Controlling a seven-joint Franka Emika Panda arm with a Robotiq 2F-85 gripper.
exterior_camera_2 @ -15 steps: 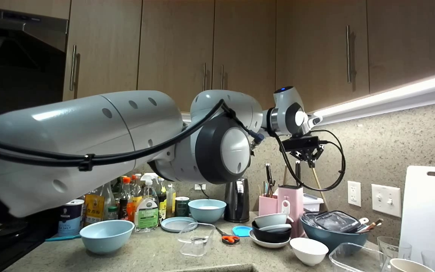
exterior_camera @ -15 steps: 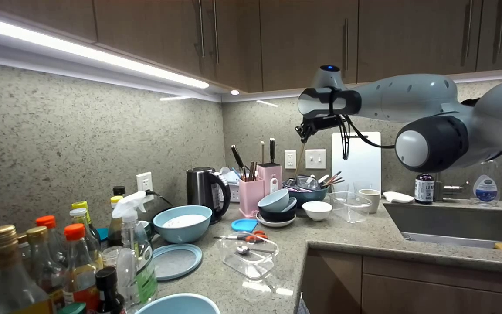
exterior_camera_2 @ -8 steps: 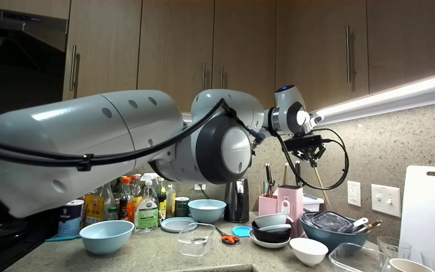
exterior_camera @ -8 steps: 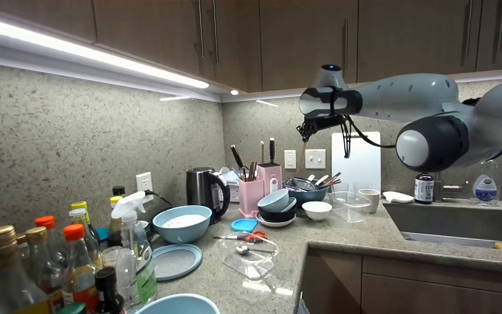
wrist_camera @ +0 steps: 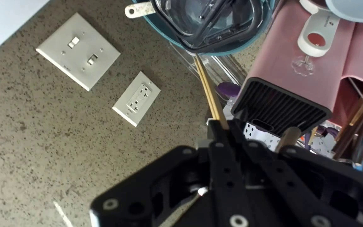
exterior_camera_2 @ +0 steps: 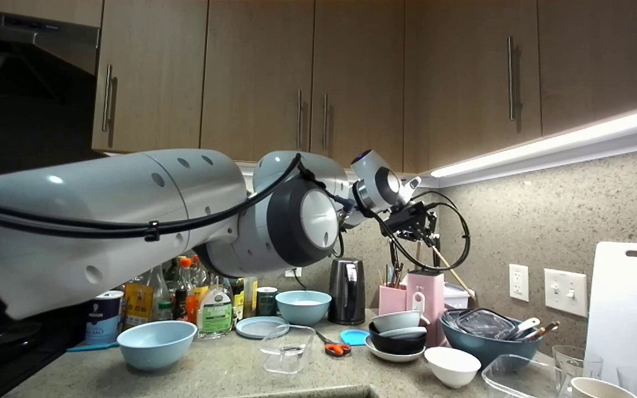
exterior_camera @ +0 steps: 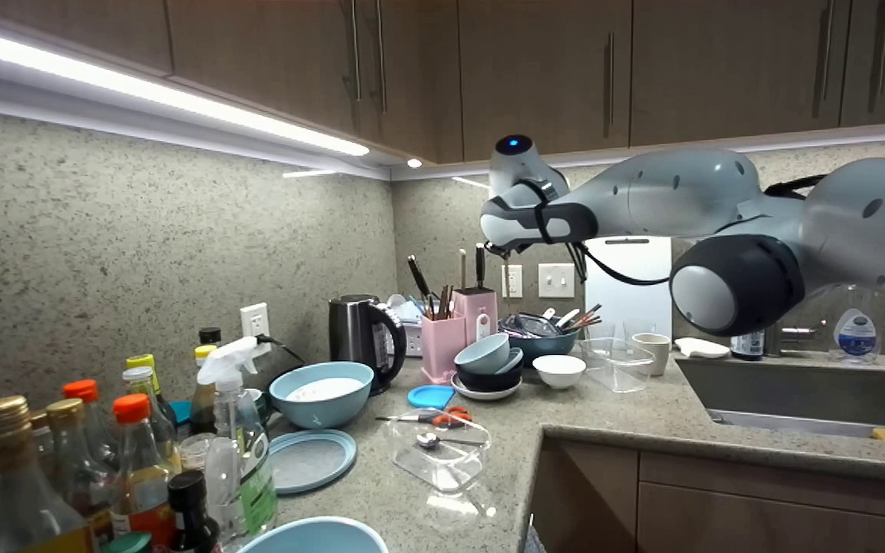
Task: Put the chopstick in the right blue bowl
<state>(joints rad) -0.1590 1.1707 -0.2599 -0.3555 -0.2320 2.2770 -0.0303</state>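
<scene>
Aslant below the tool [wrist_camera: 227, 128] — chopstick [wrist_camera: 212, 94], upper end tight between narrow-set jaws

A speckled beige stone countertop [exterior_camera_2: 224, 367] is carrying a deep, round light-blue bowl [exterior_camera_2: 303, 315] with a paler inside, standing near a shiny black kettle [exterior_camera_2: 346, 293]. A flat light-blue plate [exterior_camera_2: 262, 328], orange-handled scissors [exterior_camera_2: 333, 348] and a small, round white bowl [exterior_camera_2: 452, 371] are resting there.

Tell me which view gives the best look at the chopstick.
The wrist view: there the chopstick shows large, from the gripper to its tip. Both exterior views show it only thin and small, pointing down from the gripper.
</scene>
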